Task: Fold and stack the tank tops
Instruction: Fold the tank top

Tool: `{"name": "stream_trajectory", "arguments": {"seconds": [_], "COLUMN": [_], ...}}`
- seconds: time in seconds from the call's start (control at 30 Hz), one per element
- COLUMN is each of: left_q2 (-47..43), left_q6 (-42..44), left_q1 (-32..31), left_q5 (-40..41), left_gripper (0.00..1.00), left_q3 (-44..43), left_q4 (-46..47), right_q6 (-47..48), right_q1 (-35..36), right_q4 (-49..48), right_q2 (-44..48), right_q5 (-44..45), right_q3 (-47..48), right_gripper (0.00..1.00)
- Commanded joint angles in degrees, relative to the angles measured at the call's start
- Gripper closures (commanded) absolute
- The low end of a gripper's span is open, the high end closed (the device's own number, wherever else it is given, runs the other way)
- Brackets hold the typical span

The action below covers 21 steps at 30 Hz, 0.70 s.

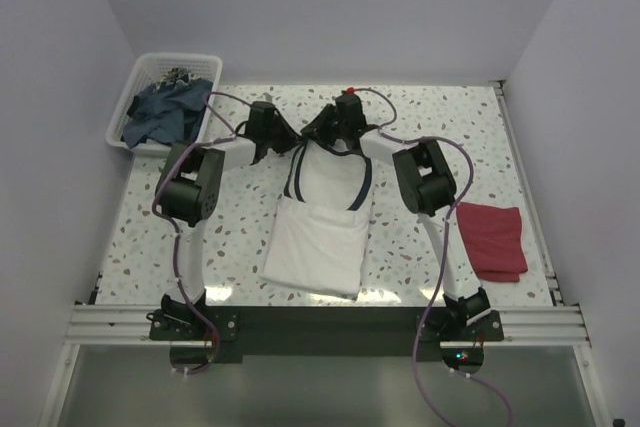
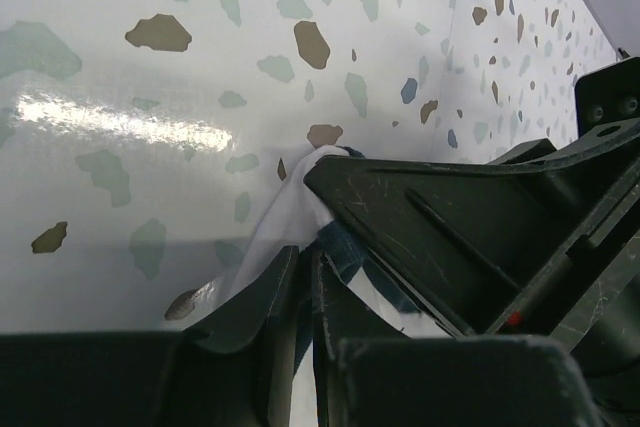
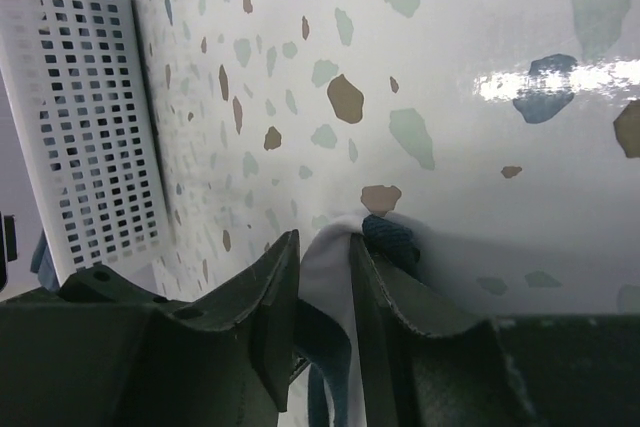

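Left pincer (image 2: 305, 269) pinches the far edge of the white tank top (image 1: 318, 237), and right pincer is opening around the cloth.

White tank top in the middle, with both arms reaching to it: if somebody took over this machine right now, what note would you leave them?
Left gripper: fingers shut on a navy-trimmed strap of the white tank top.
Right gripper: fingers opening around the cloth right beside the left gripper.
The white tank top lies in the middle of the table, straps at the far end, with a fold edge across its middle.
Dark red tank top: folded, at the table's right side, apart from the white one.
Done: red one folded.
Left: finish folding the white one, then stack the two.
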<state>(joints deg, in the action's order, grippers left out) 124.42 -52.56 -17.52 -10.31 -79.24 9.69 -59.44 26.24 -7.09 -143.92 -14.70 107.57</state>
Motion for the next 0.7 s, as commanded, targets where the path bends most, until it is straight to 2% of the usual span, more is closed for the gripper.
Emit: {"name": "stream_trajectory", "arguments": {"seconds": [0.0,0.4,0.67], "left_q2": [-1.02,0.38,2.05], "left_q6": [-0.36,2.45,5.09], "left_q1": [-0.41,-1.55,-3.22], "left_q5": [-1.12,2.56,6.08], "left_gripper": [0.85,0.85,0.83], "left_q3": [-1.35,-4.25,-8.21], "left_q4": [0.5,-3.27,-7.4], "right_q6": [-1.2,0.11,7.22], "right_q1": [-0.92,-2.42,-2.95], "right_q4": [-4.24,-3.28,6.29], "right_q2": [4.61,7.86,13.3], "right_q5": [-1.12,-0.95,3.0], "right_q3": [-1.22,-1.93,-0.34], "right_gripper": [0.67,0.69,0.67]}}
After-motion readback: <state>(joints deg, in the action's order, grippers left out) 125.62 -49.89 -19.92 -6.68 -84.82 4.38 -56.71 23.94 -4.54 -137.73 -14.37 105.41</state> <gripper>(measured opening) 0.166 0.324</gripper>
